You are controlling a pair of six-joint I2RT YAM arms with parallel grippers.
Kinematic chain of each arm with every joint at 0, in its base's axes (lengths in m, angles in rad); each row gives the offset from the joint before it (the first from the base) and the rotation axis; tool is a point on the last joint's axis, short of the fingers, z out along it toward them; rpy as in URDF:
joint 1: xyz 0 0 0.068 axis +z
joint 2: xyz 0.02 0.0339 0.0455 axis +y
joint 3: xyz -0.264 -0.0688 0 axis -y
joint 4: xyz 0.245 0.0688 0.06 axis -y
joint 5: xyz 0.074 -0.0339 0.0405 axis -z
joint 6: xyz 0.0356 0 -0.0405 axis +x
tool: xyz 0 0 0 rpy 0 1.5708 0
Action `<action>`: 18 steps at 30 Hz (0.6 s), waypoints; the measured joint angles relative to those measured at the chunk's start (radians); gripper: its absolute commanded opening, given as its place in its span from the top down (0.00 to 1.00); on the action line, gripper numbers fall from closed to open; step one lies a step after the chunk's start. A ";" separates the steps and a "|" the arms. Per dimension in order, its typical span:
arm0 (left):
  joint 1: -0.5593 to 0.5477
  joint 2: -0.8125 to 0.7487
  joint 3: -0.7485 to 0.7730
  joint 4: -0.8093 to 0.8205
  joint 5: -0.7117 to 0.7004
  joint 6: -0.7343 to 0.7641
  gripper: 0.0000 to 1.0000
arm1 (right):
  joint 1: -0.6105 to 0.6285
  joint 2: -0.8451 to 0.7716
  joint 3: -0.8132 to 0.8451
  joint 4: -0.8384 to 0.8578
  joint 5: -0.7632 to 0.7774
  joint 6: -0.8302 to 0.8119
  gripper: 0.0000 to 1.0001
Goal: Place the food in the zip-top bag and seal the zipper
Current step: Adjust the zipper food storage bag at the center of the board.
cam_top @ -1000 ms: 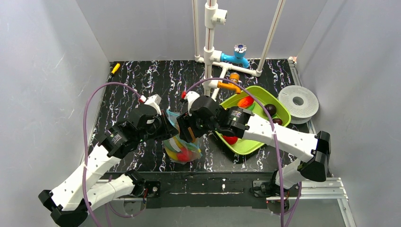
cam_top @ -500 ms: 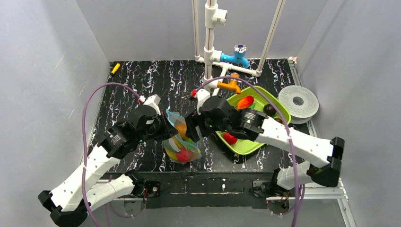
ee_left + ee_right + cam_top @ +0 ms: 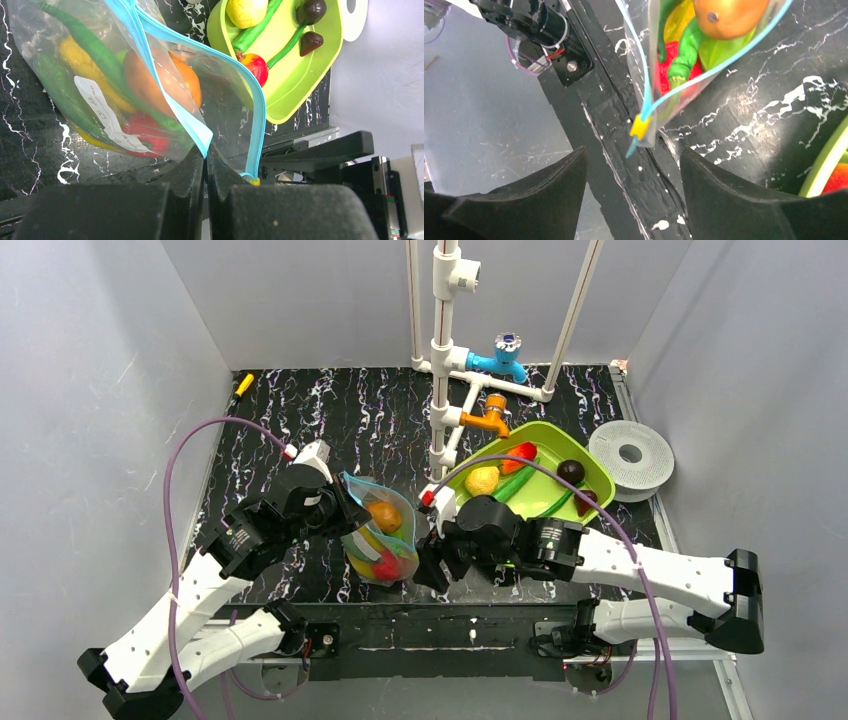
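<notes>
- Swinging back since a second ago, the right arm has left the bag mouth; the right fingers point(image 3: 432, 566) now hang low at 5 o'clock of the zip-top bag point(image 3: 398, 540), near the front edge of the worktop point(image 3: 300, 420).
- From above, a brown-orange fruit point(image 3: 384, 517) sits in the bag mouth, on top of the other food point(image 3: 385, 566). The left fingers point(image 3: 343, 512) meet the bag's rim at its 9 o'clock.
- At 2 o'clock of the bag, the lime-green tray point(image 3: 548, 445) carries more pieces: one yellow, one red, some green and two dark brown.
- Left wrist view: the left fingers are pinched tight on the light-blue zipper point(image 3: 192, 129), and the bag gapes open beyond them, with a white label point(image 3: 107, 117) on its side.
- Right wrist view: the right fingers are spread wide with nothing between them. A yellow slider point(image 3: 640, 126) on the zipper's end sits at 12 o'clock of that gap, over the worktop's edge.
</notes>
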 measured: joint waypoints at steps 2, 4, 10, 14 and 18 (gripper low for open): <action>0.000 0.000 0.000 0.000 -0.003 -0.002 1.00 | 0.016 0.021 0.000 0.021 0.017 -0.005 0.39; 0.000 0.000 0.000 0.000 -0.006 -0.005 1.00 | 0.029 0.050 0.010 0.028 0.053 -0.010 0.44; 0.000 -0.006 0.000 -0.008 -0.021 -0.013 1.00 | 0.045 0.146 0.064 0.028 0.207 -0.040 0.73; 0.000 -0.032 0.000 -0.026 -0.040 -0.018 1.00 | 0.046 0.148 0.066 0.034 0.287 -0.083 0.99; -0.002 -0.055 0.000 -0.031 -0.054 -0.024 1.00 | 0.046 0.148 0.086 0.047 0.347 -0.135 0.99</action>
